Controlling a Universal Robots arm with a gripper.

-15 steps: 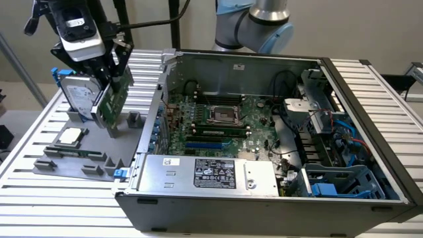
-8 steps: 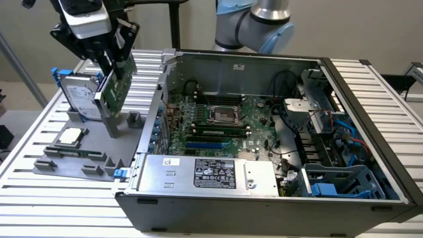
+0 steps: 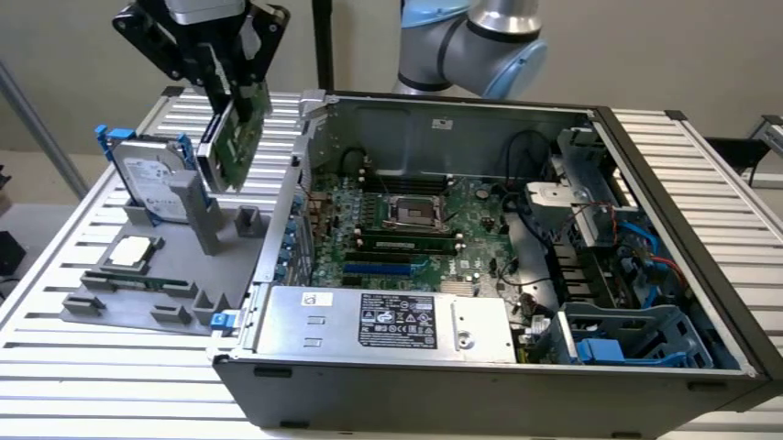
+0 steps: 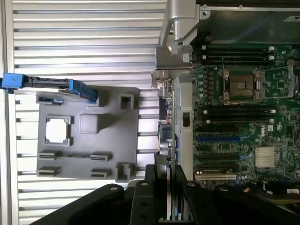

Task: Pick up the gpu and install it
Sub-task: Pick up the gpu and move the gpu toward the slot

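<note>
First, note the black label [image 3: 397,321] on the power supply [image 3: 306,316] at the near edge of the open case [image 3: 490,390]; its print is too small for you to read. Farther back, upper left of the exterior frame, the gripper [image 3: 238,103] points down, its fingers clamped on the top edge of the gpu [image 3: 245,145]. The card hangs on edge, slightly tilted, green board and black shroud showing, clear above the gray fixture [image 3: 135,298], beside the hard drive [image 3: 153,179].

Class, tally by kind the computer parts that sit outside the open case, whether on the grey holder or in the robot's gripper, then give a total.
gpu: 1, held in the gripper
hard drive: 1
processor chip: 1
memory stick: 1
Total: 4
</note>
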